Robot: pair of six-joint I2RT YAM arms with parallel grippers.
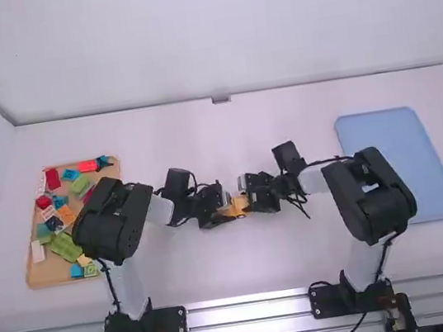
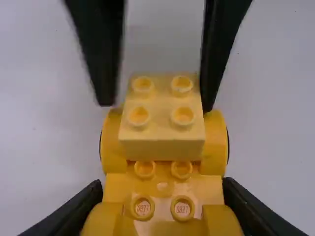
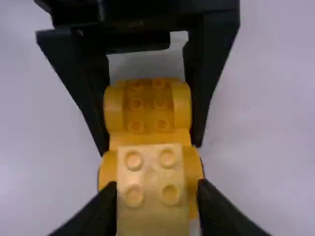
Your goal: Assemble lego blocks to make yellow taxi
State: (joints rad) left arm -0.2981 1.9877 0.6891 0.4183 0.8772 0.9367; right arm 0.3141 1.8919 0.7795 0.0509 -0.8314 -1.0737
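Left claw [image 2: 162, 189]: nearest its wrist camera; we read it as clamped on the yellow chassis [image 2: 162, 189], one finger against each side.
Right claw [image 3: 157, 189]: parted around the pale yellow block [image 3: 150, 191]; we see a slight gap at one finger, so we don't call it a firm hold.
Block position: over the chassis end facing the right arm, studs up, between the rounded yellow side pieces [image 2: 216, 142]. Can't tell if it is pressed fully home.
Car location: mid worktop [image 1: 247, 279], between both claws.
Main risk: block left half-seated. Cause: studs slightly off line, or a press landing on one edge only. We'd check the seam before any push.
Retreat risk: the finger touching or almost touching the block could drag it askew or pop it off. Cause: right claw backing away without opening wider.
Chassis risk: tipping or sliding under a push. Cause: left claw grips low at the other end, with the load landing past its fingers.
Collision risk: claws work very close; we'd expect a knock if both shift together.
Supplies: loose blocks [image 1: 65, 246] in the brown tray [image 1: 44, 274]; blue tray [image 1: 396, 165] at the right.
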